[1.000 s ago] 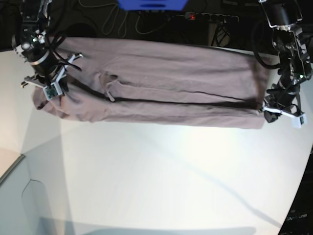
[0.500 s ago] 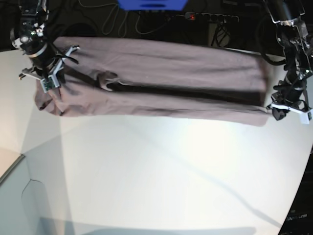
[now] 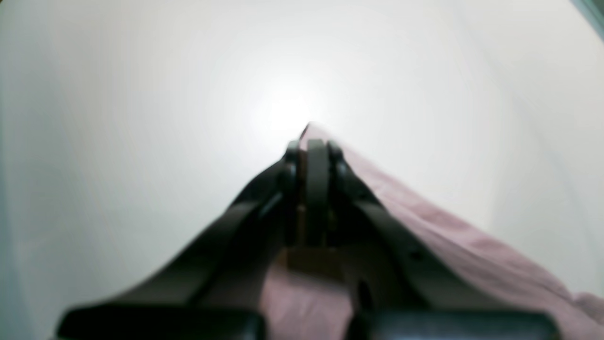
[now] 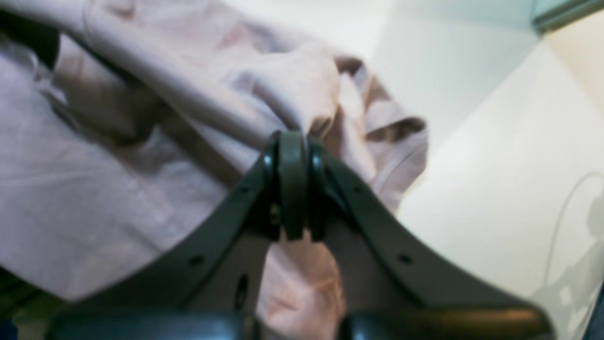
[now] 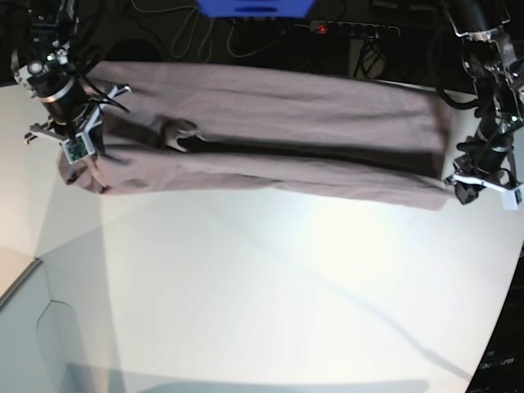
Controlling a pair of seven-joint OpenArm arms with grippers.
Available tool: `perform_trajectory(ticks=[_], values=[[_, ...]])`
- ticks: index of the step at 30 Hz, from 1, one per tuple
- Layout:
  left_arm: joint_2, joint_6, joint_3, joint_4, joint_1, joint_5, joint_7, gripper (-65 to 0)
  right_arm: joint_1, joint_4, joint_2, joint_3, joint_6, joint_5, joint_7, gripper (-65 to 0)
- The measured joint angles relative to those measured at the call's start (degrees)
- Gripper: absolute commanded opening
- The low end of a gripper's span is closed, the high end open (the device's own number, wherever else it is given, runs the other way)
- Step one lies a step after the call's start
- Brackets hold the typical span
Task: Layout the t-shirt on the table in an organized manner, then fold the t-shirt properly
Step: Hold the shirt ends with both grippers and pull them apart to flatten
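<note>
One t-shirt point(image 5: 278, 131) is present: soft, matte, dusty-mauve cotton, drawn out into a long band along the far edge of the table point(image 5: 270, 286). Its surface shows fine creases and one long dark fold line running its length; a small bunched pucker sits toward the far left part. The table is a single smooth white slab, glossy enough to carry a bright reflection near its middle.

Two grippers are in view. The right gripper point(image 4: 292, 141), black with slim curved fingers, is closed tight on a gathered lump of cloth near the table's far left corner; hemmed edges hang crumpled beside it. The left gripper point(image 3: 311, 146), of the same build, is pinched closed on a thin edge of the shirt near the table's right edge, with fabric trailing back under the fingers. The left wrist view is blurred.
</note>
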Motion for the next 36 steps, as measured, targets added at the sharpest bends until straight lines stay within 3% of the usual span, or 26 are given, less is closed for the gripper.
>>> perform_trajectory(ticks=[24,36], values=[[0.2,0.0,0.31,-5.18,0.33,0.2,-0.02,-64.9,-4.11,1.97,-1.09,0.87,0.02,0.0,-0.37,-65.0],[0.2,0.02,0.31,-5.16,0.31,-1.81,-0.04,-64.9,-2.21,4.59,-1.09,0.9,0.0,0.04,0.11,-65.0]])
